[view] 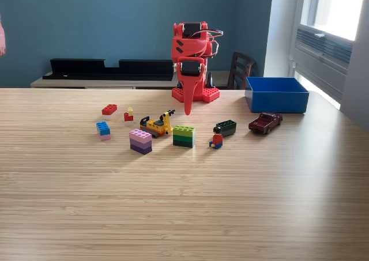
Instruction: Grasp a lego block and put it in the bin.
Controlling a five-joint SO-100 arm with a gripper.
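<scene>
Exterior view gives you one blue bin (277, 94) at the right, one red gripper (188, 108) pointing down with fingers together, and five loose lego blocks (140, 141) mid-table.

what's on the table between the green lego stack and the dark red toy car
In the exterior view, a small red-shirted toy figure and a dark green block lie between the green stack and the car.

Counted are five block pieces, from a red brick (109, 109) to a dark green block (225, 128), two toy figures (217, 138), two toy vehicles (265, 123) and one blue bin (277, 94).
</scene>
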